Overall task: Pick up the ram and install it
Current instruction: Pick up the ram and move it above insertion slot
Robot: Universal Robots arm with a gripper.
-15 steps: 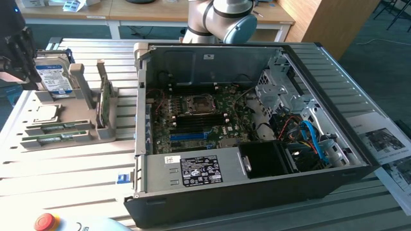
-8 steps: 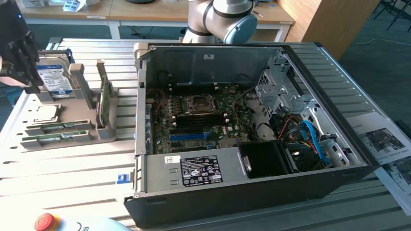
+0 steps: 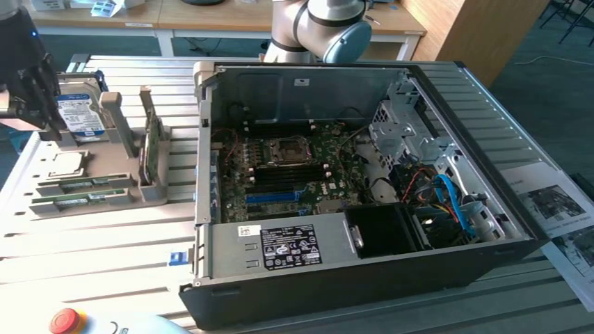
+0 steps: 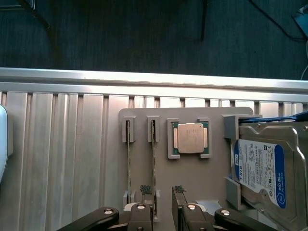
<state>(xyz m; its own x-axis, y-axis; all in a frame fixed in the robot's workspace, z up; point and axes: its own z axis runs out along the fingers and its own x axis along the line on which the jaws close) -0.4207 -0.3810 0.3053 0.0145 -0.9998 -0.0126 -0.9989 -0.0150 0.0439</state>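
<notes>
While jaws apart, ram [image 4: 154, 159] below, btwn.

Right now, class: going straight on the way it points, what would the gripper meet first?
Probably the ram nearer the processor chip, standing on edge in the grey holder; the open gripper hangs over it, though depth is unclear.

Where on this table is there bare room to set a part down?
Bare table slats lie between the grey holder and the red button, and on the exterior view's right, beside the open computer case, beyond the papers. Crowded: the holder, with ram sticks, processor and hard drive, and the case's inside.
</notes>
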